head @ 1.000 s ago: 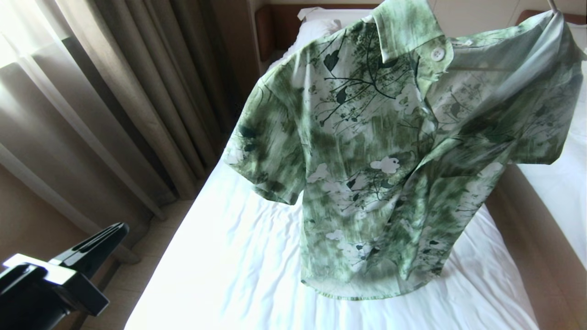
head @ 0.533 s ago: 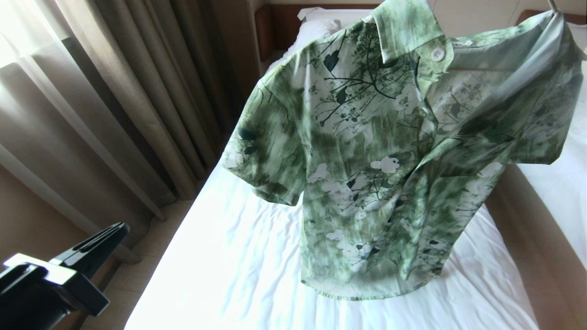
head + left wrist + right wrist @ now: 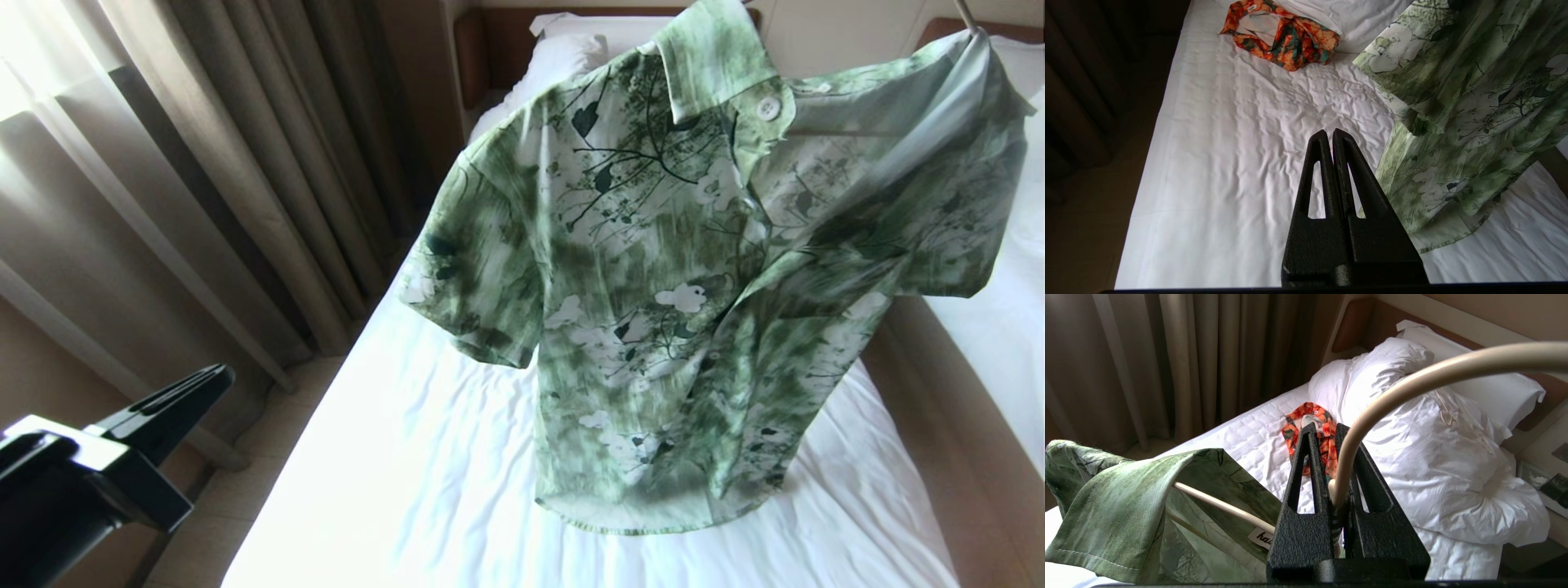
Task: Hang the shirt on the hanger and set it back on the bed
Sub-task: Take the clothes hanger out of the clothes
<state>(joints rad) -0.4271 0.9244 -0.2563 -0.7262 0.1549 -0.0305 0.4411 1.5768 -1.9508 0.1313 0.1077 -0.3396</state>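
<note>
Over the bed [image 3: 424, 490], our right gripper [image 3: 1333, 430], clamped on the hanger [image 3: 1412, 384], still holds the shirt [image 3: 669, 286] up; our closed left gripper [image 3: 1329, 136] rose, so laying down remains.

1. The shirt [image 3: 653, 269] is thin, soft printed cloth with glossy white buttons.
2. The hanger [image 3: 1412, 381] is a smooth, cream-coated rod with a slight sheen.
3. The bed [image 3: 424, 474] wears a wrinkled matt white sheet.
4. The right hand [image 3: 1331, 433] and left hand [image 3: 1332, 136] are black, grainy, matt plastic.
5. The curtains [image 3: 204, 180] are heavy matt brown cloth.
</note>
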